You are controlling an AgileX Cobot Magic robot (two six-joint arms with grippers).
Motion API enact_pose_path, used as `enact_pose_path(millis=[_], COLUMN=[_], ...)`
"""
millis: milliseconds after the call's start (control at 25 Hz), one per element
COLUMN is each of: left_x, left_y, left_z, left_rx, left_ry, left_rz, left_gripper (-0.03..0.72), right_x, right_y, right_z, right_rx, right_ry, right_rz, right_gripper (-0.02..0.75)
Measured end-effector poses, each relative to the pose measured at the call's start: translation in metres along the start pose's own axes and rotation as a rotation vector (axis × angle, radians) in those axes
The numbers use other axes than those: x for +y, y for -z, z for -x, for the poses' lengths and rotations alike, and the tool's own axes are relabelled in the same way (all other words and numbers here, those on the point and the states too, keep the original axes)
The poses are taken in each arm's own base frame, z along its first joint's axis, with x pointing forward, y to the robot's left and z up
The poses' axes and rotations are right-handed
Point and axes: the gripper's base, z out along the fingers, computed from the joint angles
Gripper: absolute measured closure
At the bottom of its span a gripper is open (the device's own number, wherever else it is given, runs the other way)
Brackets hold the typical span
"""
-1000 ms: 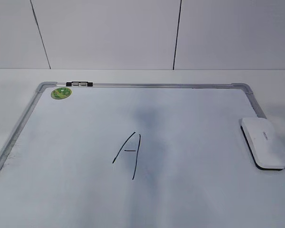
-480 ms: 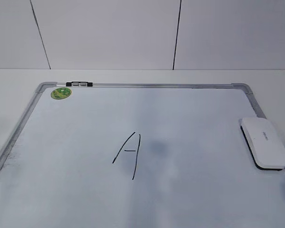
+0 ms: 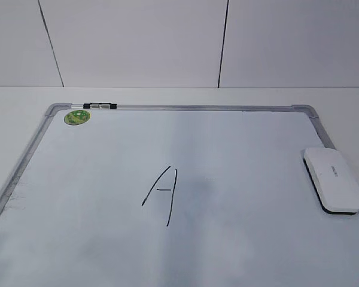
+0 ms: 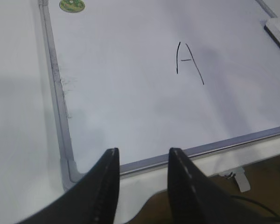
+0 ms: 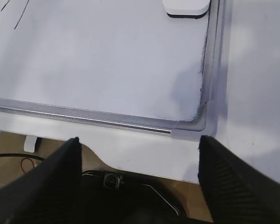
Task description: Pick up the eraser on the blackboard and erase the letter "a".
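Lying flat on the white table (image 3: 167,95), the blackboard (image 3: 185,109) carries the eraser (image 3: 334,179) at its right edge, against the frame, felt side down. Letter "A" (image 3: 161,194) sits mid-board, well apart from the eraser; it reads as an angular capital. Green sticker (image 3: 76,117) and marker clip (image 3: 99,106) are at the far-left corner. Left gripper (image 4: 142,163): fingers part-spread, nothing between them, above the near-left frame corner. Right gripper (image 5: 137,149): fingers spread wide, empty, above the near-right corner.
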Motion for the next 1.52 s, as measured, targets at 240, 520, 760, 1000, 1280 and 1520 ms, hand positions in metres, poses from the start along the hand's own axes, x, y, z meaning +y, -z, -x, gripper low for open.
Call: enact_pose_path(millis=[240, 520, 760, 1000, 1280, 1520], left_x=[0.008, 0.013, 0.014, 0.015, 0.015, 0.015], left_y=[-0.021, -0.023, -0.023, -0.022, -0.022, -0.022], left_z=[-0.018, -0.012, -0.008, -0.006, -0.006, -0.006], left_rx=[0.014, -0.069, -0.116, -0.133, -0.138, -0.139], left_ry=[-0.001, -0.046, -0.058, -0.062, -0.063, -0.066], left_rz=[0.006, 0.044, 0.063, 0.07, 0.072, 0.076], left_gripper=[0.421, 0.421, 0.421, 0.421, 0.423, 0.423], right_x=[-0.001, -0.001, -0.003, -0.013, -0.012, -0.012], right_y=[0.006, 0.006, 0.014, 0.021, 0.021, 0.006], right_z=[-0.008, -0.008, -0.004, -0.001, 0.003, 0.001], right_rx=[-0.061, -0.066, -0.101, -0.13, -0.179, -0.179], right_ry=[0.005, 0.012, 0.104, 0.194, 0.186, 0.187], right_rz=[0.01, 0.011, -0.02, -0.142, -0.134, -0.125], right_gripper=[0.146, 0.146, 0.146, 0.146, 0.146, 0.146])
